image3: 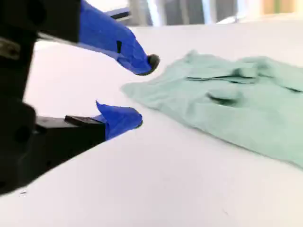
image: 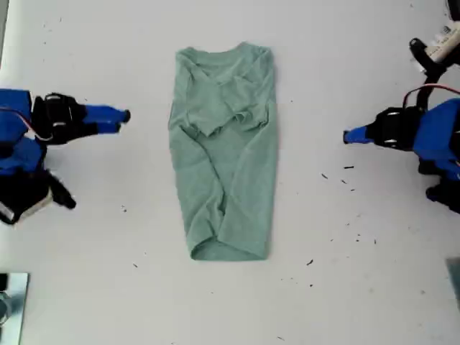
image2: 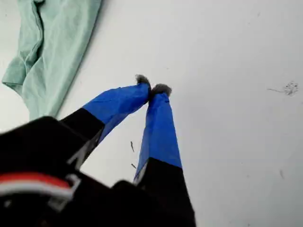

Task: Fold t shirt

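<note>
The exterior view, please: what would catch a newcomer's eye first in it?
The sage-green t shirt lies in the middle of the white table, both sides already folded in to a narrow strip with the collar at the far end. A blue arm waits off either side of it, neither touching the cloth: my first gripper is shut, my second gripper open.

Blue arms with black motor blocks, red wire, blue-taped end effector fingers (image2: 118, 101) tipped grey
</note>
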